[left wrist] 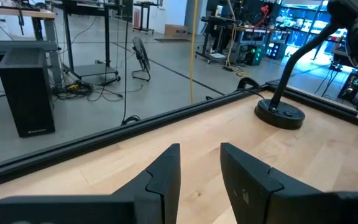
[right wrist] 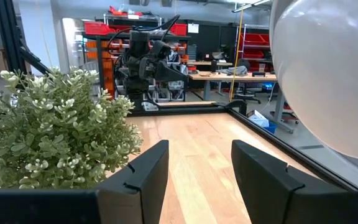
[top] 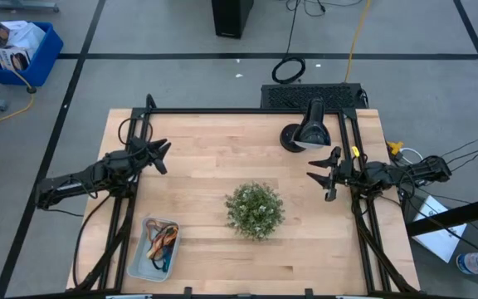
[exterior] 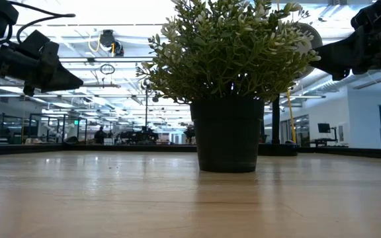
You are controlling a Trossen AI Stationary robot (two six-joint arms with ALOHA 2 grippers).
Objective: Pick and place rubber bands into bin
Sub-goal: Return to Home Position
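Observation:
The pale light-blue bin stands at the table's near left and holds several rubber bands in orange, tan and blue. My left gripper hovers open and empty above the table's left side, far of the bin. My right gripper hovers open and empty above the right side, beside the potted plant. In the wrist views the left gripper and the right gripper show empty gaps between their fingers.
The potted plant stands in a dark pot near the table's middle. A lamp on a round black base stands at the far right. A black frame runs along the table's edges. Bare wood lies between the plant and the bin.

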